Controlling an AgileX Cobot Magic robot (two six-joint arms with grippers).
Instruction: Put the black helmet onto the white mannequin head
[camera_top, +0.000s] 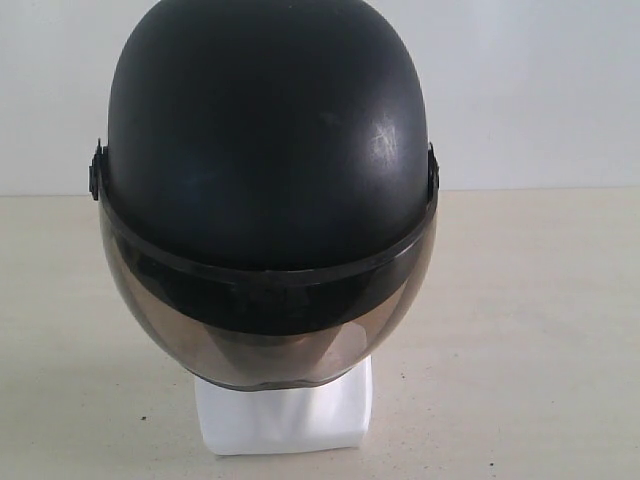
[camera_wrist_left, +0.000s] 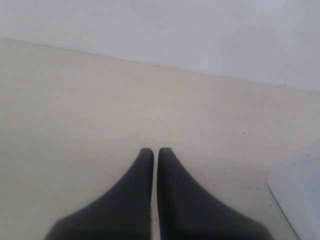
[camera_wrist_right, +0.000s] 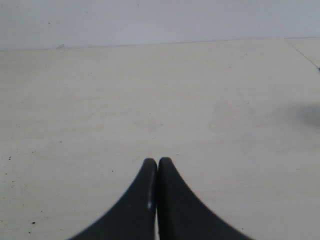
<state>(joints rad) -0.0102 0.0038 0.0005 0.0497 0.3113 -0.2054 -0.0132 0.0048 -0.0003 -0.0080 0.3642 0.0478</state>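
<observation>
Where the left gripper hangs above the pale beige surface, its two black jaws are drawn together, with only a hairline slit between the tips and nothing caught in them. Off to one side of it, at the very edge of that wrist view, sits a blurred white shape; I cannot tell what it is. The right gripper looks much the same: its jaws are pressed tip to tip, holding nothing, over bare speckled surface.

Away from both, the black helmet is on the white mannequin head, sitting level and facing the exterior camera. Its matte shell carries a pale scuff on the upper right as seen from there. The smoky visor is down over the front, hinged at a small black pivot on each side. It covers the face so fully that only a dim form shows through the tint. Below the visor's lower edge the squarish white base of the head stands on the surface, roughly mid-scene. A plain white wall runs behind it all.
</observation>
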